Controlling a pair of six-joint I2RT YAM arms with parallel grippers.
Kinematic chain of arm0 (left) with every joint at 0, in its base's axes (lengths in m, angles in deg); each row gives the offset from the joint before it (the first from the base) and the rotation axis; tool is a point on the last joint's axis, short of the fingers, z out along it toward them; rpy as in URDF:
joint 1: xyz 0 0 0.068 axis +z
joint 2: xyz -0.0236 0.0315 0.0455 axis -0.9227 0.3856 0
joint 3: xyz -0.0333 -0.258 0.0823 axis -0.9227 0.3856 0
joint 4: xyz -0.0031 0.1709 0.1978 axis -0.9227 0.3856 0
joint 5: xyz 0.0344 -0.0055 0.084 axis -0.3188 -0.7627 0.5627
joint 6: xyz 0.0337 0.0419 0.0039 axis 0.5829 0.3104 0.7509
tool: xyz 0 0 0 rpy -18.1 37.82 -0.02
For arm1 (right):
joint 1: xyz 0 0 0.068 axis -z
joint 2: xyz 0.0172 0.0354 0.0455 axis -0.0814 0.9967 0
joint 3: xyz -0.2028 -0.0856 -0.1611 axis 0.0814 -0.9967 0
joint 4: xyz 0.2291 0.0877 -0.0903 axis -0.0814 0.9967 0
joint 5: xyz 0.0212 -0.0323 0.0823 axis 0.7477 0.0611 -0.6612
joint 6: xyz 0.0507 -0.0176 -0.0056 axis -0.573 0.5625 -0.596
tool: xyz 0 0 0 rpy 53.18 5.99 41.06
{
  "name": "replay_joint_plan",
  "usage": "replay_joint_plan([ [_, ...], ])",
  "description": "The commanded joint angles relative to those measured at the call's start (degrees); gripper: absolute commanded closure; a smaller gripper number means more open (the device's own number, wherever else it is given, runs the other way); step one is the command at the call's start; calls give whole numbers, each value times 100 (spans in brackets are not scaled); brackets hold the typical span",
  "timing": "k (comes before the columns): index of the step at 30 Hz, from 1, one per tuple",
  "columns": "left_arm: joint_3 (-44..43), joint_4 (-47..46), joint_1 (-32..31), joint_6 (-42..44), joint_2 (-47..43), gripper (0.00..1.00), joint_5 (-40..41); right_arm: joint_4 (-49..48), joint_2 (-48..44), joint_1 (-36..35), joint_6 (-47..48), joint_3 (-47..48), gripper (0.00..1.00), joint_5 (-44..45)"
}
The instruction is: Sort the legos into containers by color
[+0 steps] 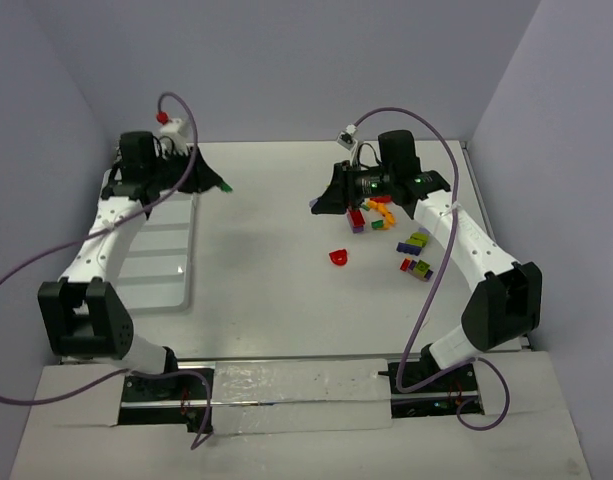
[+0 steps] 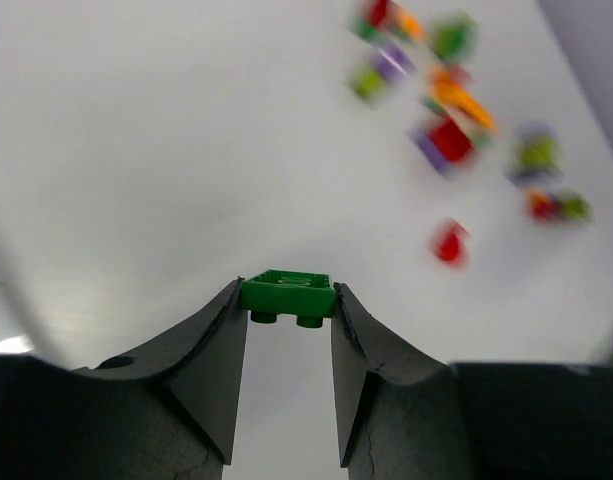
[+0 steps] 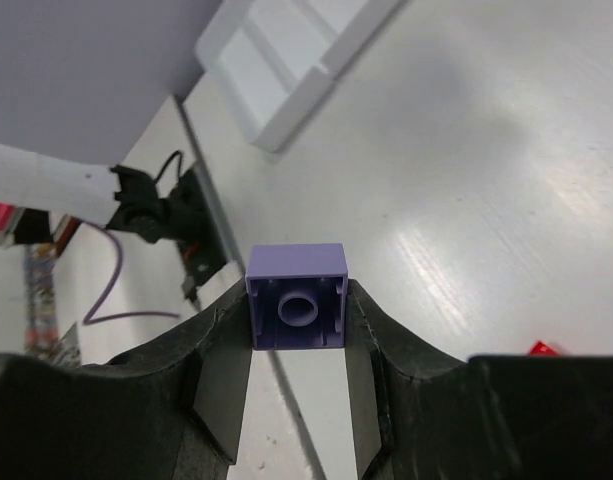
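Open table (image 1: 266, 215) lies between tray (image 1: 161, 272) and brick pile (image 1: 417, 241), save one red brick (image 1: 338, 257).

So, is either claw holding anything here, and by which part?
Both. The left claw pinches a green brick by its two opposite sides. The right claw pinches a purple brick by its sides, hollow underside facing the camera.

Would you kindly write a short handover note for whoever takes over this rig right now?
Left gripper: shut on a green brick, held near the far end of the tray.
Right gripper: shut on a purple brick, lifted beside the pile of loose bricks.
Things: the pile lies on the right of the table; one red brick lies apart from it, nearer the arms.
Done: two bricks picked; none visible in the tray from above.
Left: drop both by color, then sort the rest.
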Motion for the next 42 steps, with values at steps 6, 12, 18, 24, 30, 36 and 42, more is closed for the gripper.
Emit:
replay_joint_plan([
  [6, -1939, -23, 1356, -347, 1767, 100, 2039, 196, 153, 19, 279, 433, 100, 1014],
  [12, -3419, 350, 1653, -148, 2998, 100, 2722, 345, 305, 19, 425, 527, 100, 1132],
  [18, -4392, 606, 1848, 197, 3909, 100, 3198, 381, 447, 11, 525, 530, 100, 1178],
  [24, -4940, 1007, 2001, 590, 4435, 100, 3354, 490, 623, 11, 569, 639, 100, 1154],
  [30, -4975, 1303, 2176, 991, 4522, 100, 3170, 516, 832, 11, 587, 691, 100, 1136],
  [36, -4975, 1540, 2212, 1276, 4597, 100, 3030, 529, 978, 11, 569, 748, 100, 1124],
  [42, -5099, 1714, 2207, 1405, 4793, 98, 3103, 555, 1095, 11, 578, 792, 100, 1089],
])
